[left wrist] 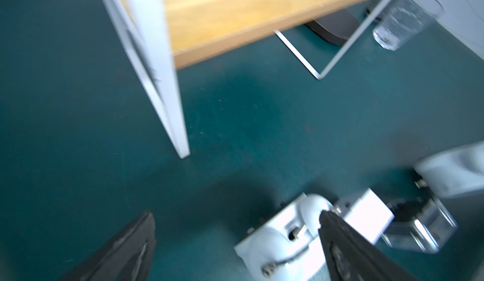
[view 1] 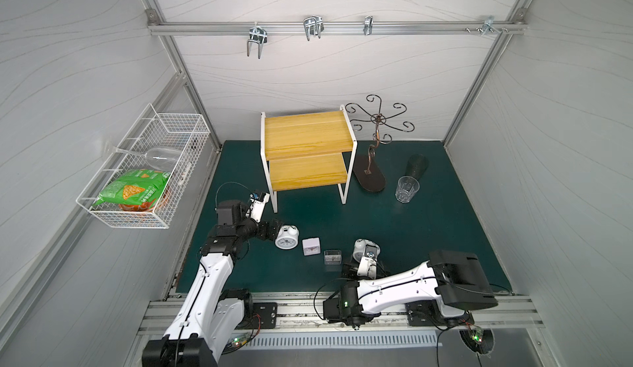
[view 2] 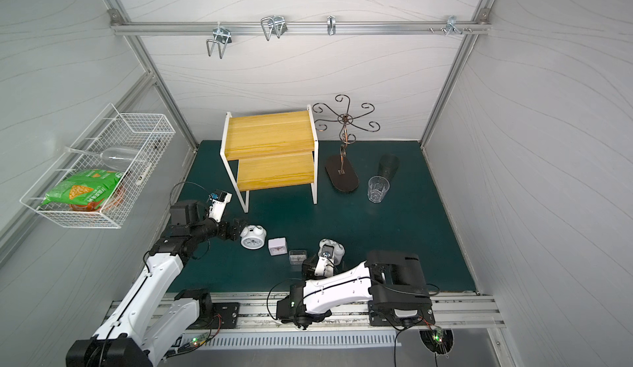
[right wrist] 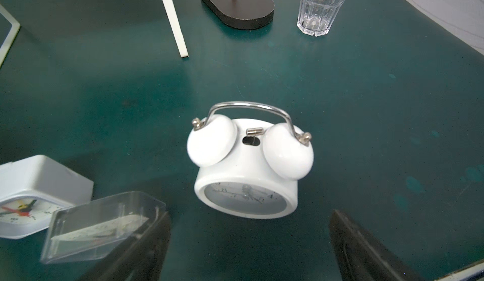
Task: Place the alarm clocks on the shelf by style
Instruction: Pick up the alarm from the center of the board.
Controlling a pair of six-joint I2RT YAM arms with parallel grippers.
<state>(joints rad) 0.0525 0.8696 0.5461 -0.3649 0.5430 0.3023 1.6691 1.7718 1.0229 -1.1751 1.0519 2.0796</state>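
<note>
Green mat (view 1: 428, 231) lies under everything, and we place things by the shelf (view 1: 306, 132) at its back. In front of the shelf, on the mat, a row runs from the shelf's front left leg rightward: the 1st twin-bell clock (view 1: 286, 238), the white square clock (view 1: 311, 246), the clear square clock (view 1: 333, 257) and the 2nd twin-bell clock (right wrist: 246, 167). We see the left gripper (left wrist: 237, 214) with jaws spread beside the 1st twin-bell clock; 1 finger (left wrist: 348, 245) overlaps it in the wrist view, and contact we cannot tell. The right gripper (right wrist: 250, 214) has jaws wide apart, just short of the 2nd twin-bell clock, pinching nothing.
</note>
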